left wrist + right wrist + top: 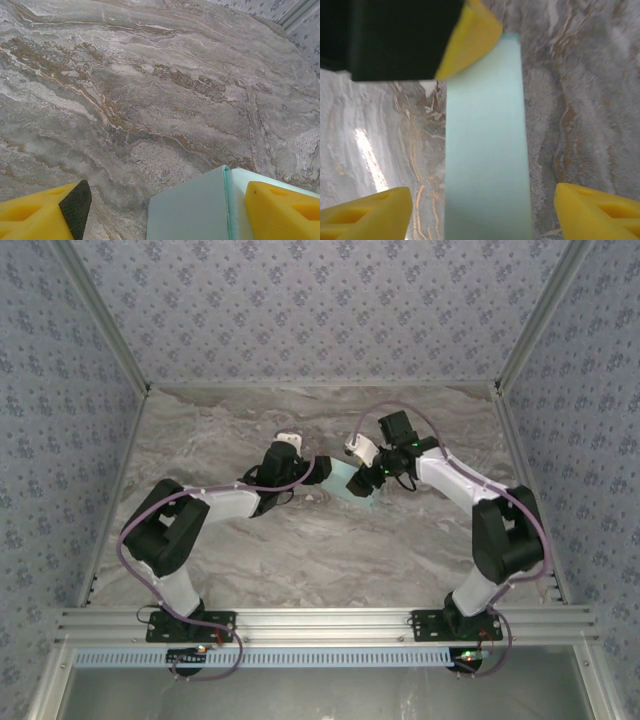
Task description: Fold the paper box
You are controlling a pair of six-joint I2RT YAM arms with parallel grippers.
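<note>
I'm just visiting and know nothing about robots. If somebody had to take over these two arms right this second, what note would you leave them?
Left gripper: open, at one end of the paper box, not clamped on it.
Right gripper: open, straddling the other end, with a gap on each side.
Box: lying on the marble table midway between the arms, held by neither.
Done: it looks formed into a long rectangular shape.
Left: whether the end flaps are closed cannot be seen; check them, then finish any remaining fold.
</note>
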